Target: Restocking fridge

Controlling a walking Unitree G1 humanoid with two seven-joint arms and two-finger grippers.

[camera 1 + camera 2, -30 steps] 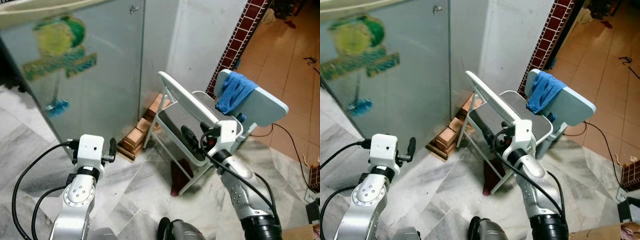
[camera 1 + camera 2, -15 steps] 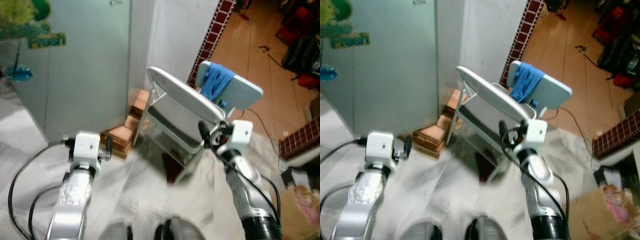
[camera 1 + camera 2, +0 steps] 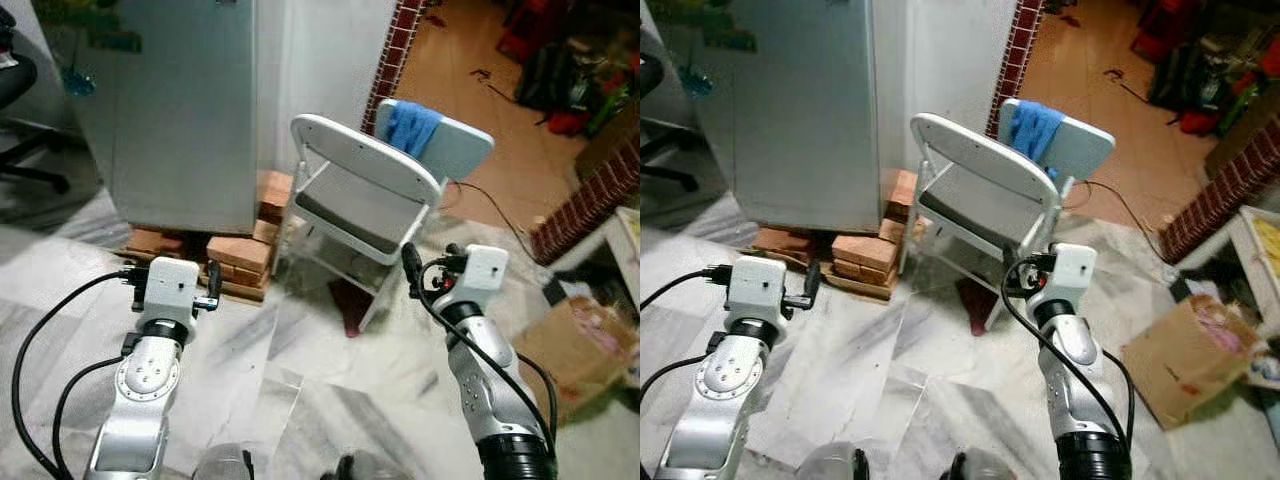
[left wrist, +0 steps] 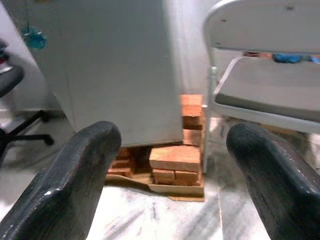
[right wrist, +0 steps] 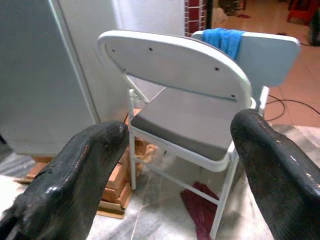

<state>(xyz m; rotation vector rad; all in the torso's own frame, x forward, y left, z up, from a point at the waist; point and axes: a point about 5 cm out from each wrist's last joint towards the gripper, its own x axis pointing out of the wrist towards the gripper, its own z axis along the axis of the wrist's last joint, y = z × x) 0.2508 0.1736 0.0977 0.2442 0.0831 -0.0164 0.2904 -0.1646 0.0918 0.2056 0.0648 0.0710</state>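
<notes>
Grey fridge (image 3: 170, 110), door shut, raised on bricks (image 3: 240, 255)

glossy marble floor (image 3: 300, 370), matt metal fridge (image 3: 170, 110), rough bricks (image 3: 240, 255).

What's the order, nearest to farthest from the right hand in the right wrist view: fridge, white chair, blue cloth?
From the right hand:
1. White chair, straight ahead, backrest toward the hand.
2. Fridge, beyond the chair's near edge, off to one side, raised on bricks.
3. Blue cloth, draped on the second chair behind the white one. Fridge versus cloth is clear: the cloth is farther.
</notes>
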